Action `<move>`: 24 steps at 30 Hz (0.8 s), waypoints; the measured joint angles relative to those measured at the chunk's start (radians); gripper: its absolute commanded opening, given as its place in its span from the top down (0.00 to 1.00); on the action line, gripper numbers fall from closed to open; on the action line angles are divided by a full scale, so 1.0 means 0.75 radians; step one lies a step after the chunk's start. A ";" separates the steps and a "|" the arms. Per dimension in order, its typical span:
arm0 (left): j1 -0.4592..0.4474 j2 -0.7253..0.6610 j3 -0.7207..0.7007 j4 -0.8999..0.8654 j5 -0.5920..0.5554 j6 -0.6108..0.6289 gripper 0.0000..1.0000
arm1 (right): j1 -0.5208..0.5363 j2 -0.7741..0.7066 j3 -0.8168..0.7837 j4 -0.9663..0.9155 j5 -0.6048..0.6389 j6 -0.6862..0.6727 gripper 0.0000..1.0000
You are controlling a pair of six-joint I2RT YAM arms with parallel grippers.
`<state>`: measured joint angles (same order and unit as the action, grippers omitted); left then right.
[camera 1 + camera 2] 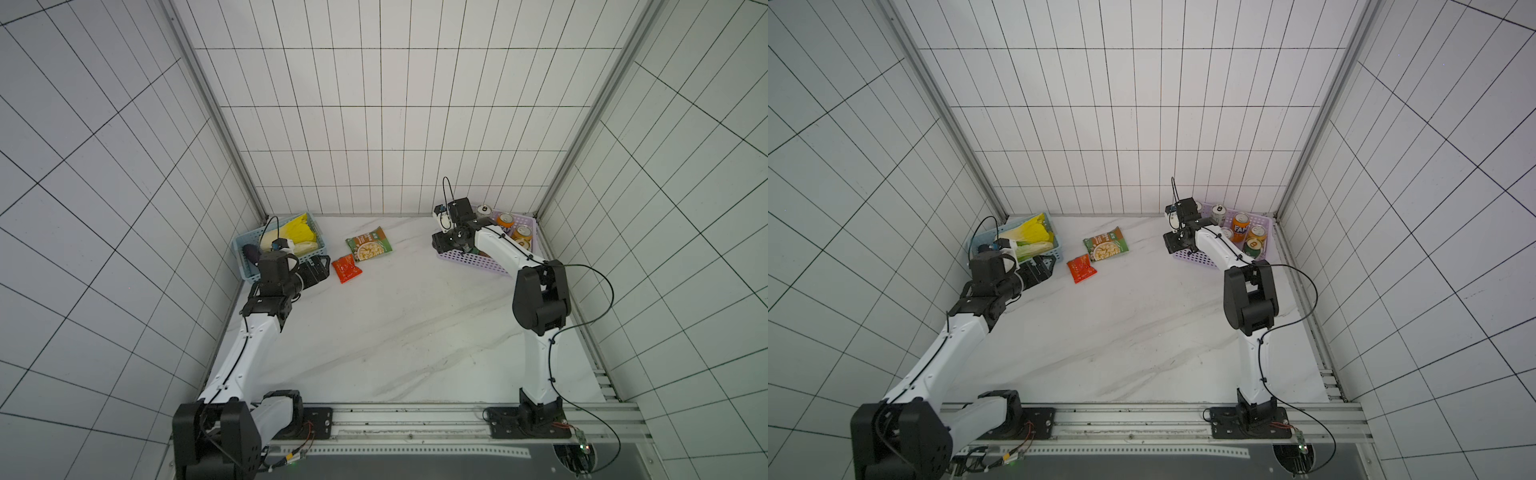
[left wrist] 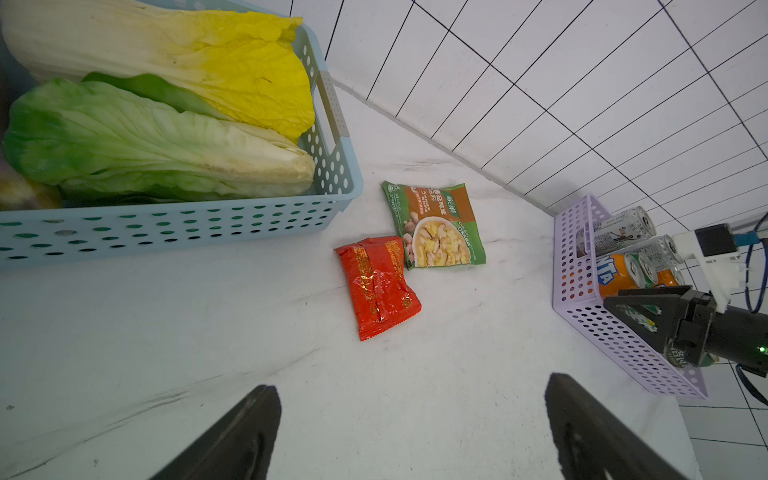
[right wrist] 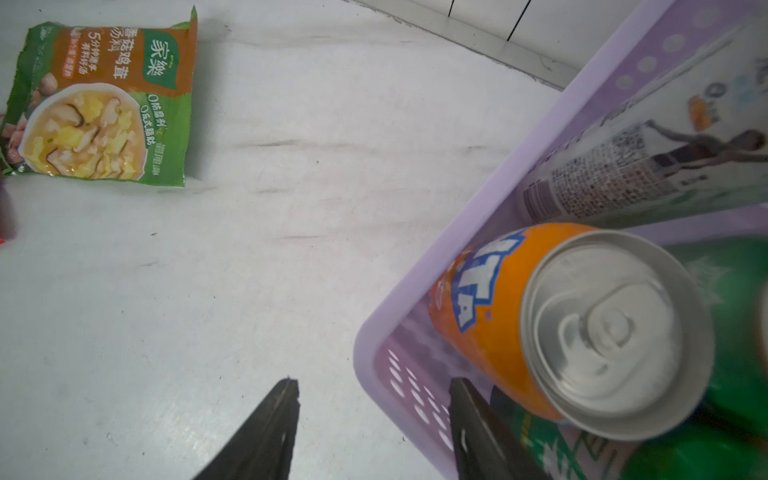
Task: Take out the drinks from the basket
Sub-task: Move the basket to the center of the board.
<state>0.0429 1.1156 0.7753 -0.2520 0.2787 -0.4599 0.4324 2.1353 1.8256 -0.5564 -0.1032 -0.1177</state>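
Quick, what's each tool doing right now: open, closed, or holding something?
Left tool: open, empty.
Right tool: part open, straddling the basket wall, nothing clearly clamped.

Both top views look down; close wrist views share basket.

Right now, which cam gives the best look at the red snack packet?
Left wrist view: the red snack packet lies whole and large, crinkles and print visible, beside the green packet. Both top views show it whole but small. Right wrist view catches only a blurred red sliver at the frame edge.
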 measured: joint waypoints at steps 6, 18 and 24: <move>0.000 0.001 0.000 0.000 -0.001 0.000 0.02 | 0.021 0.110 0.121 -0.052 0.010 -0.021 0.45; 0.000 0.017 0.000 0.000 -0.001 0.000 0.02 | 0.026 0.222 0.244 -0.130 0.056 -0.036 0.54; 0.000 0.021 0.000 -0.001 -0.001 0.000 0.02 | 0.026 0.223 0.249 -0.135 0.068 -0.041 0.61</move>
<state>0.0429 1.1313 0.7753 -0.2523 0.2783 -0.4599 0.4522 2.3024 2.0121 -0.6575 -0.0521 -0.1486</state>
